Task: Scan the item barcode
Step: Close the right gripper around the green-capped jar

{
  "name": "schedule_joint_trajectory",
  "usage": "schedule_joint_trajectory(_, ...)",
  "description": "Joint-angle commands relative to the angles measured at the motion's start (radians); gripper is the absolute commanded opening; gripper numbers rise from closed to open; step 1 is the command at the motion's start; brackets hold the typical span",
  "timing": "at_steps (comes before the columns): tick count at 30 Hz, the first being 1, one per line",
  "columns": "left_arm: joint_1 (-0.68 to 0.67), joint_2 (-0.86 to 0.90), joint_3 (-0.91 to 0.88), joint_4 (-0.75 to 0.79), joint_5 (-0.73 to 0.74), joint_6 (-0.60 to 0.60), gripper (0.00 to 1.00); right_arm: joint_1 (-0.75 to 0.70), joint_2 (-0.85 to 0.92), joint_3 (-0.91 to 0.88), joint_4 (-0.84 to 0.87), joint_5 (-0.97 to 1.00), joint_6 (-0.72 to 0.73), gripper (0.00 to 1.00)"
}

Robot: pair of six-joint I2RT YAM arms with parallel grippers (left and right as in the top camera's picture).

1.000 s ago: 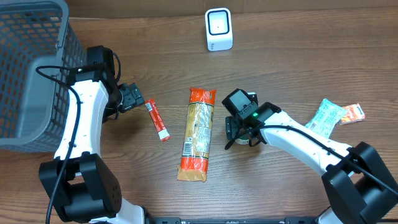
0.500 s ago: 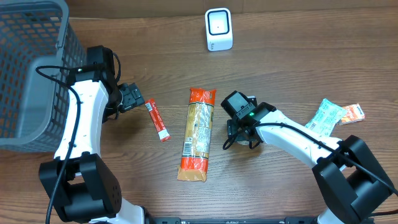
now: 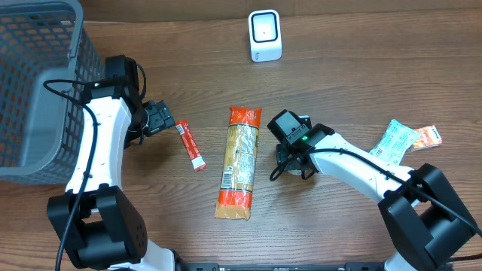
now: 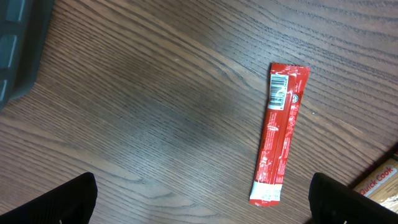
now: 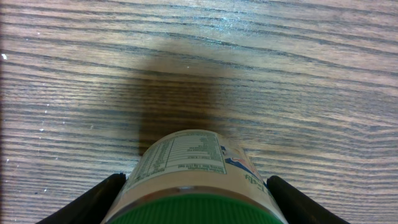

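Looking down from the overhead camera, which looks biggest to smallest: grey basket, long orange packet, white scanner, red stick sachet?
grey basket, largest
long orange packet
white scanner; it stands upright, so it may look oversized
red stick sachet, smallest: long but very thin

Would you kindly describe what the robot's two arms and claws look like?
The left arm and right arm have smooth white links between bulky black joints, with thin black cables looping alongside. A small green light glows at the right wrist. The left claw and right claw have black fingers.
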Motion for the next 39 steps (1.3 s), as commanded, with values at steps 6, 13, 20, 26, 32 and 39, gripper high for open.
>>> schedule_joint_trajectory(6,0.002,-0.011,0.01,0.001,-0.006,0.008,1.0,0.003,0.0,-0.002,0.004,0.019,0.003,0.5)
schedule_joint_trajectory(13,0.002,-0.011,0.01,0.001,-0.006,0.008,1.0,0.003,0.0,-0.002,0.004,0.019,0.003,0.23)
schedule_joint_trajectory(20,0.002,-0.011,0.01,0.001,-0.006,0.008,1.0,0.003,0.0,-0.002,0.004,0.019,0.003,0.15)
schedule_joint_trajectory(26,0.002,-0.011,0.01,0.001,-0.006,0.008,1.0,0.003,0.0,-0.002,0.004,0.019,0.003,0.15)
schedule_joint_trajectory(32,0.002,-0.011,0.01,0.001,-0.006,0.008,1.0,0.003,0.0,-0.002,0.004,0.019,0.003,0.15)
schedule_joint_trajectory(39,0.002,-0.011,0.01,0.001,-0.006,0.008,1.0,0.003,0.0,-0.002,0.004,0.019,0.003,0.15)
